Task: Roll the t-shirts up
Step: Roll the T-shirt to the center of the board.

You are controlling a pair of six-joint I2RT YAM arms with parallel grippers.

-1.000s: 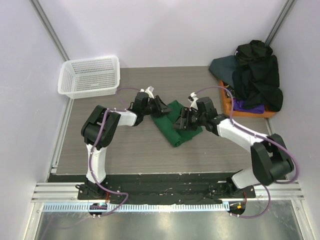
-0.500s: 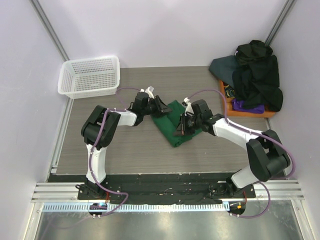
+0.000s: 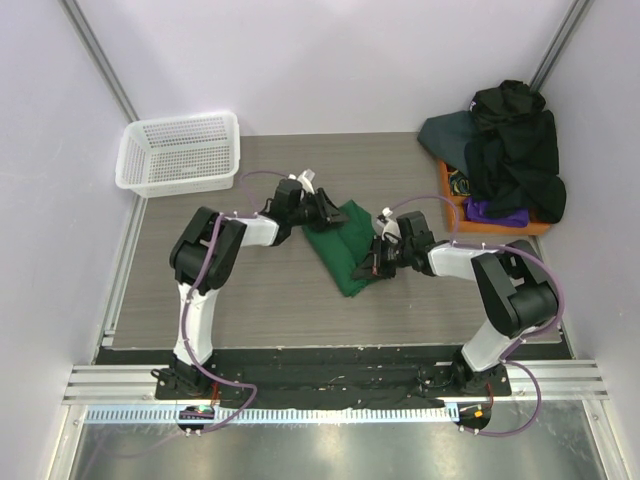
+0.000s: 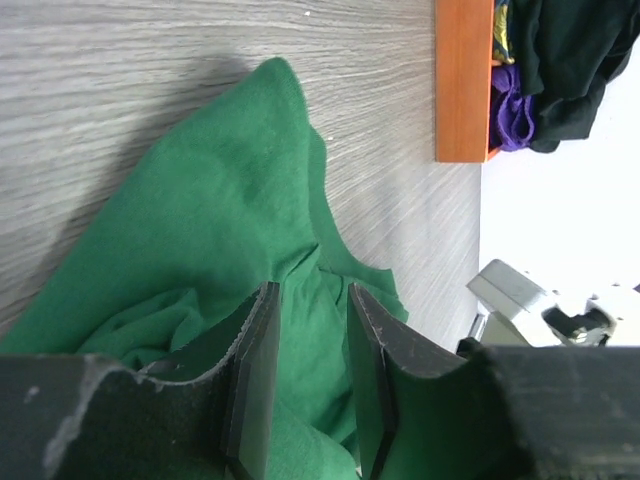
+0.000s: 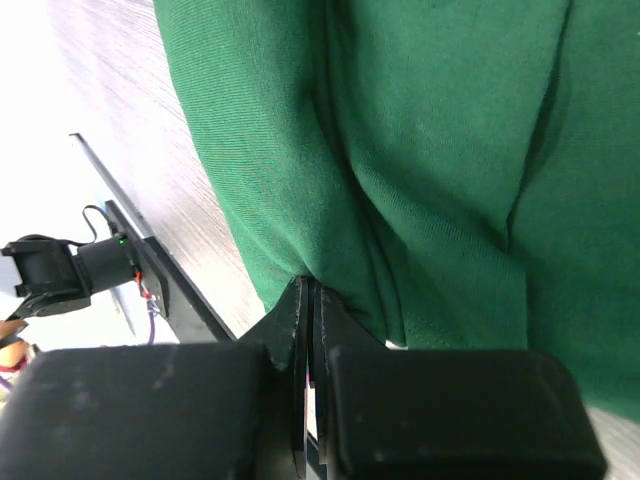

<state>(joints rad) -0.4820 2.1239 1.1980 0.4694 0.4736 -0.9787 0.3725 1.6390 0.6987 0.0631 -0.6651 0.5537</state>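
Note:
A dark green t-shirt (image 3: 343, 247) lies in a long folded strip in the middle of the table, also filling the left wrist view (image 4: 220, 210) and the right wrist view (image 5: 430, 150). My left gripper (image 3: 333, 212) (image 4: 312, 292) is at its far left end, jaws part open over the green cloth. My right gripper (image 3: 369, 268) (image 5: 308, 285) is at the strip's near right edge, shut, with a pucker of the cloth pinched at its tips. Other t-shirts (image 3: 515, 150), black, slate and purple, lie heaped at the far right.
A white mesh basket (image 3: 180, 150) stands at the far left corner. An orange tray (image 3: 447, 190) (image 4: 462, 80) under the heap sits at the far right, close to the right arm. White walls close in the table on three sides.
My right gripper has dropped toward the near right edge of the green shirt and closed there. The left gripper shifted slightly right along the shirt's far end.

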